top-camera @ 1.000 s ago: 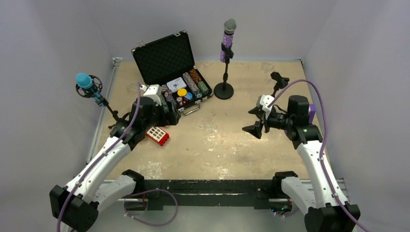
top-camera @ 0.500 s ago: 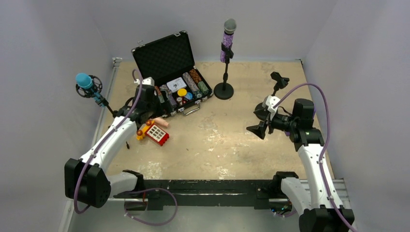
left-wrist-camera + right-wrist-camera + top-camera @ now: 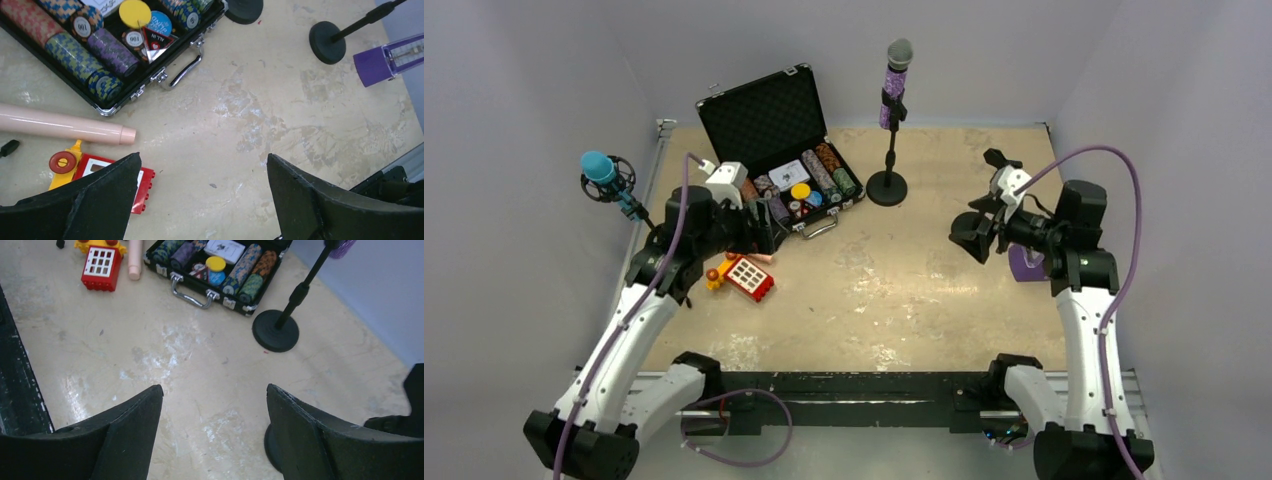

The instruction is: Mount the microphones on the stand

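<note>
The purple microphone [image 3: 896, 85] is clipped upright in the middle stand [image 3: 887, 188] at the back. At the far left, the blue microphone [image 3: 599, 168] sits in a shock-mount stand. The peach-pink microphone [image 3: 65, 129] lies flat on the table between the chip case and the red block, just ahead and left of my left gripper [image 3: 203, 156]. That gripper is open and holds nothing. My right gripper [image 3: 215, 386] is open and empty beside the round base [image 3: 270, 440] of the right stand, whose clip [image 3: 1002, 160] holds nothing.
An open black case [image 3: 784, 150] of poker chips stands at the back left. A red block [image 3: 749, 280] with a yellow toy lies near the pink microphone. A purple box [image 3: 1024, 265] sits under my right arm. Grey walls close in three sides.
My left gripper rose and turned a little. My right gripper drew back and right toward the right stand, uncovering the purple box.
</note>
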Controlling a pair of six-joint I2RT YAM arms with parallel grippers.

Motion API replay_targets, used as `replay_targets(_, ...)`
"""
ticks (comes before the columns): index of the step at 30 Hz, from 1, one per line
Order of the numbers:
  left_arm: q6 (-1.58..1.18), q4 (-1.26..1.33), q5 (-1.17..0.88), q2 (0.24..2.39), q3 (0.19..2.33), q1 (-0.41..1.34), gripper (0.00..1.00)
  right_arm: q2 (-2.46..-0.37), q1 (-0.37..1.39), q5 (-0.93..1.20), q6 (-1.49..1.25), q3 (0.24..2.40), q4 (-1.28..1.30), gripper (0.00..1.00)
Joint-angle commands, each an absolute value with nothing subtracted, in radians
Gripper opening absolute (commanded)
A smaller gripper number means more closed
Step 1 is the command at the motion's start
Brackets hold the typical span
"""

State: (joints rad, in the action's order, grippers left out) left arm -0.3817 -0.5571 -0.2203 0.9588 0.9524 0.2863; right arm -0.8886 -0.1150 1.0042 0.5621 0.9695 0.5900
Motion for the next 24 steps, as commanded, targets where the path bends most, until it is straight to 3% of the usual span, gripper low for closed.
replay_targets(1, -0.187, -0.601, -0.266, 0.844, 0.967, 0.282, 0.99, -0.925, -0.151, 0.999, 0.478, 1.128, 0.655, 0.79)
replay_targets(6, -0.139, -0.515, -0.252, 0.731, 0.812, 0.282, 0.99, -1.022, -0.231, 0.986, 0.345, 1.307, 0.679, 0.79)
replay_targets(12, -0.114, -0.530, -0.233, 0.698, 0.805, 0.282, 0.99, -1.141, -0.257, 0.841, 0.291, 1.471, 0.707, 0.79)
replay_targets(20, -0.100, -0.541, -0.222, 0.689, 0.804, 0.282, 0.99, -1.397, -0.255, 0.779, 0.654, 1.754, 1.046, 0.77)
replay_targets(24, -0.097, -0.542, -0.216, 0.683, 0.802, 0.282, 0.99, -1.473, -0.254, 0.713, 0.768, 1.797, 1.084, 0.76)
